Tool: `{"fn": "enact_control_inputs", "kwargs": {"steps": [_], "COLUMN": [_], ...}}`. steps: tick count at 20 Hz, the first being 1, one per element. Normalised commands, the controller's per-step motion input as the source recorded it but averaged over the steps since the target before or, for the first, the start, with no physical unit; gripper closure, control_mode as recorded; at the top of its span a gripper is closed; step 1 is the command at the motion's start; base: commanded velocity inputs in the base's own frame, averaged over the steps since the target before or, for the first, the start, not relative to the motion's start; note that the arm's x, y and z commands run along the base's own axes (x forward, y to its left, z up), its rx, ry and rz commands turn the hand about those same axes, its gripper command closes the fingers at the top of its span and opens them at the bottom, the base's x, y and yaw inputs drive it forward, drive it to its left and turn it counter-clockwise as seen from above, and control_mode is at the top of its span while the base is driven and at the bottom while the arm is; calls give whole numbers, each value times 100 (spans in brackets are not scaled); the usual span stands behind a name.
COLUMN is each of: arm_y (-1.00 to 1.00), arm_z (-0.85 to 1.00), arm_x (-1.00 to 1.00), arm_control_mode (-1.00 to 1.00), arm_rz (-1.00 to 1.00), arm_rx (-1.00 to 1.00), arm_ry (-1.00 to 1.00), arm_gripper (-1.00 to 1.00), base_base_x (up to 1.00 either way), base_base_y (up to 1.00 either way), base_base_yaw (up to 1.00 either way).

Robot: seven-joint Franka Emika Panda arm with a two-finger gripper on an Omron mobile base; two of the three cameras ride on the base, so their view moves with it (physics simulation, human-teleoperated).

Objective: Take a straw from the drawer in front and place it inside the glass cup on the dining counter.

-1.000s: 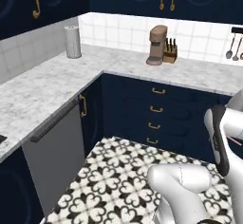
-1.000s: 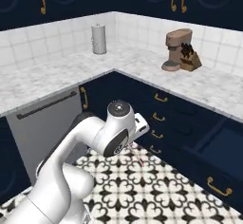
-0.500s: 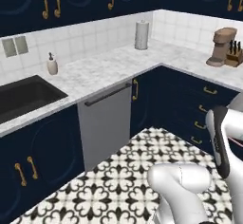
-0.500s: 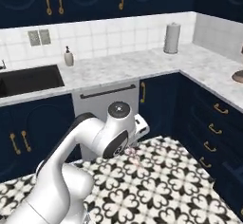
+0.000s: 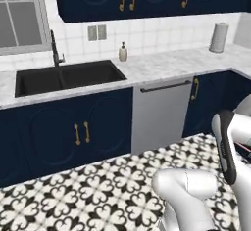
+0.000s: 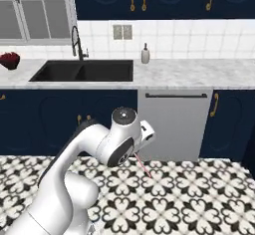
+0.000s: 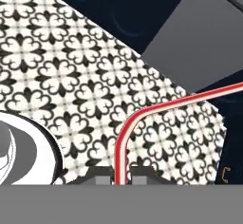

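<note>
- While the gripper (image 7: 119, 176) hangs over the patterned floor (image 7: 71, 76), its jaws are clamped on the straw (image 7: 124, 142), which rises from between the fingertips (image 7: 97, 175).
- Past the jaws, the straw bends and runs sideways towards the grey dishwasher front (image 7: 199, 52).
- From the right base view, the straw (image 6: 142, 166) pokes out below the hand, above the tiles.

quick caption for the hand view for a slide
Gripper shut on the bent red-pink straw, carried above the black-and-white patterned floor.
</note>
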Motion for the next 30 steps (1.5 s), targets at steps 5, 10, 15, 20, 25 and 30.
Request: {"fn": "enact_control_inputs", "kwargs": {"steps": [5,10,15,20,25,30], "arm_y": [0,0,0,0,0,0], "arm_z": [0,0,0,0,0,0], "arm_x": [0,0,0,0,0,0], "arm_control_mode": [100,100,100,100,100,100], "arm_rz": [0,0,0,0,0,0], "arm_rx": [0,0,0,0,0,0], "arm_ry": [0,0,0,0,0,0], "arm_gripper": [100,100,100,100,100,100], "base_base_x": [-69,-60,-46,-35,-24,-15], "base_base_y": [0,9,30,62,95,100], "base_base_yaw": [64,64,66,66,57,49]}}
